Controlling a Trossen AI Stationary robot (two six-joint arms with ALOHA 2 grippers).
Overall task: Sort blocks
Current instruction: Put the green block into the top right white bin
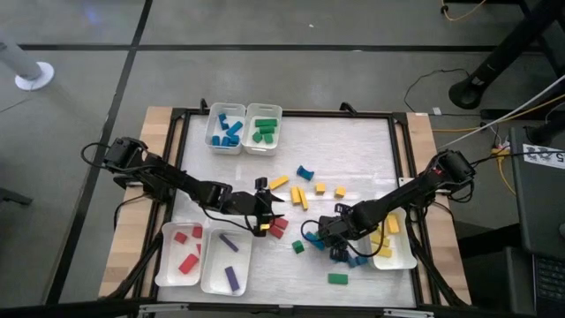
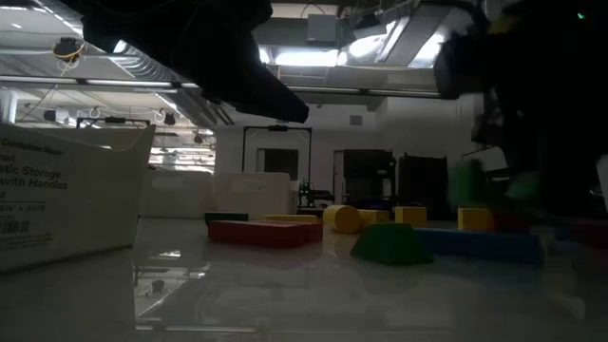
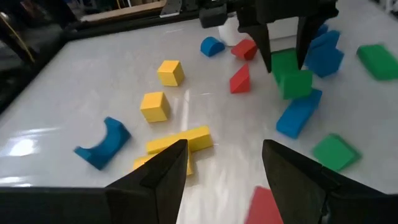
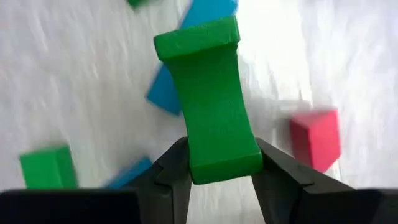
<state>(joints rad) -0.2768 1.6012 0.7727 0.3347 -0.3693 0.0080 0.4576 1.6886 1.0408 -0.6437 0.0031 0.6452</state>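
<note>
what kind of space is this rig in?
Looks like a robotics lab or workshop: exposed ceiling ducts and strip lights, dark equipment racks behind the table, loose cables on a bare grey floor.

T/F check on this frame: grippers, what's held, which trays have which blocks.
1. The right gripper is shut on a green block. True.
2. The left gripper holds a yellow block. False: it is open and empty, above the table.
3. The tray at the far edge next to the blue one holds green blocks. True.
4. The tray by the right arm holds red blocks. False: it holds yellow ones.
</note>
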